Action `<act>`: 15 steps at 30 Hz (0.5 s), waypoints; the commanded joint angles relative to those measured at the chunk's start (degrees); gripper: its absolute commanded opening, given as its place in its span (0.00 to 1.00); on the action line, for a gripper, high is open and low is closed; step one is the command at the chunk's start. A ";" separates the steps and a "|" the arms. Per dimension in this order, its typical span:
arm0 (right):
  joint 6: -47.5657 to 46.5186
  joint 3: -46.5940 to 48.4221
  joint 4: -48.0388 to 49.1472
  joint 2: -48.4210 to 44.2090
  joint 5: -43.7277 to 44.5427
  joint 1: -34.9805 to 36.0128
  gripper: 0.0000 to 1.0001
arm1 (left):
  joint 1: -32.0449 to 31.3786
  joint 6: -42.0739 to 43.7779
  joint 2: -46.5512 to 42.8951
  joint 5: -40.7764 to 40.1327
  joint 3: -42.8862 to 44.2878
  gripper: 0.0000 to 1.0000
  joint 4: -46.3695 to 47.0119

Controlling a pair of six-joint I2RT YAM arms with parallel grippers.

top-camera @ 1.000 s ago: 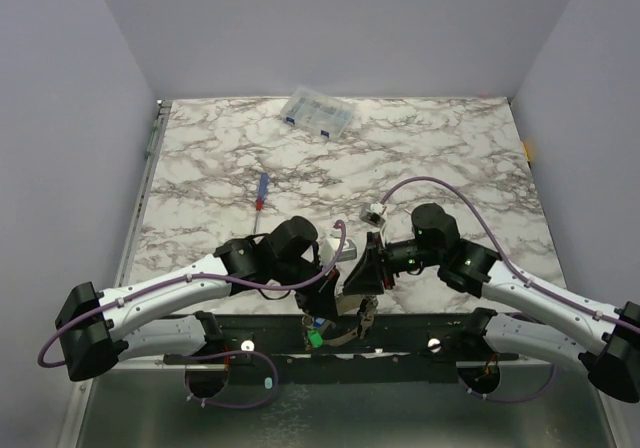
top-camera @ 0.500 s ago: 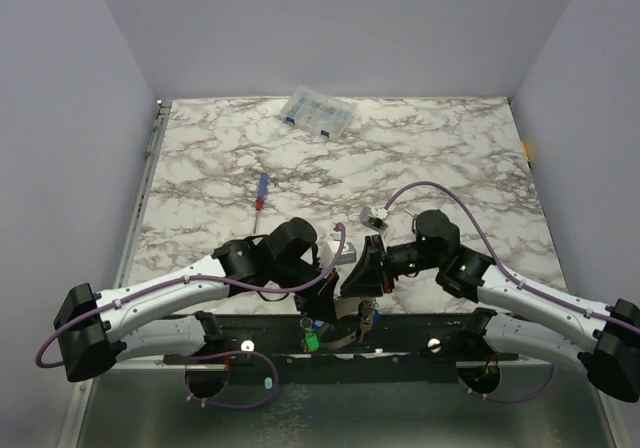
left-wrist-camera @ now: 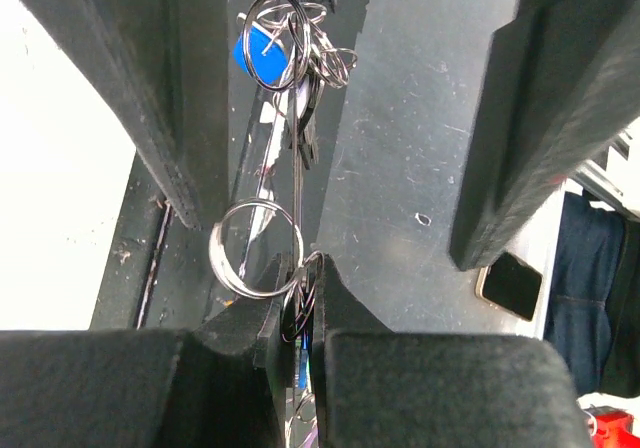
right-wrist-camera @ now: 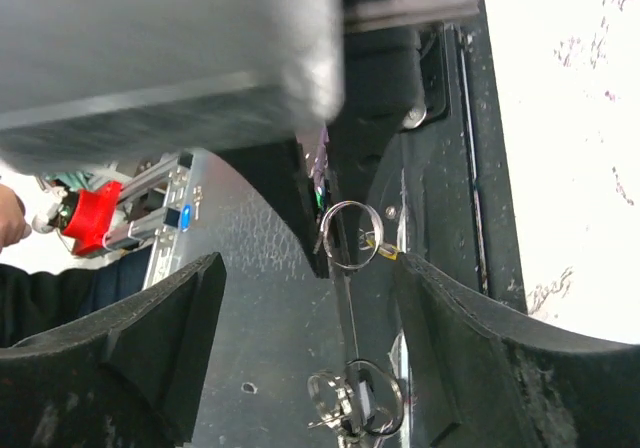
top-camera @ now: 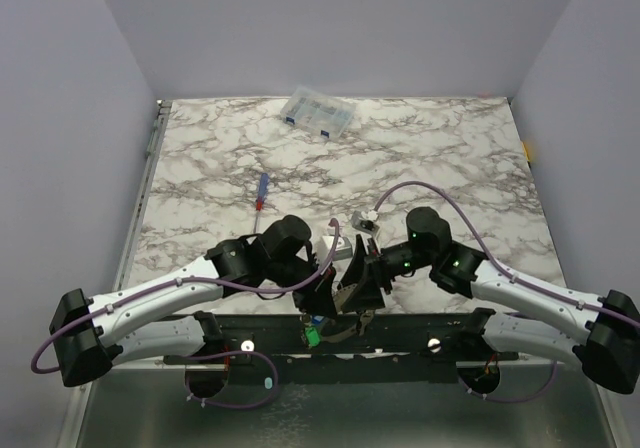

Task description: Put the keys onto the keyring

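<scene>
Plain pale lilac walls (top-camera: 330, 28) close the space in on three sides. Between them lies the tabletop (top-camera: 450, 148), white marble veined in grey-brown. Along its near edge runs a black rail (top-camera: 410, 330), with a dull grey metal sheet (top-camera: 350, 413) below it.

The left arm (top-camera: 160, 293) and the right arm (top-camera: 520, 293) reach inward and meet over the middle of that rail.

A clear compartment box (top-camera: 318, 113) sits at the tabletop's far edge. A slim red-and-blue screwdriver (top-camera: 261, 195) lies left of centre, well apart from the arms.

The left hand (left-wrist-camera: 300, 280) has its fingers pressed together on the keyring (left-wrist-camera: 297, 183), a thin grey wire held in the air above the rail. The right hand (right-wrist-camera: 310, 263) faces it with fingers wide apart, either side of the wire and touching nothing.

The keys (left-wrist-camera: 300, 88) hang bunched on the keyring below both hands. A blue tag (left-wrist-camera: 255, 56) shows among their small split rings, and a green tag (top-camera: 313, 340) dangles in front of the rail.
</scene>
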 commanded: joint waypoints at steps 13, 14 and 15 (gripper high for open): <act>1.91 2.71 -4.18 3.39 -2.91 0.64 0.51 | -3.82 -1.40 -2.19 -0.24 1.62 0.00 2.99; 2.80 2.10 -2.98 2.23 -3.17 0.63 0.47 | -3.82 -1.44 -2.18 -0.50 1.64 0.00 2.91; 3.45 1.70 -2.11 1.21 -3.40 0.65 0.42 | -3.82 -1.45 -2.29 -0.64 1.69 0.00 2.83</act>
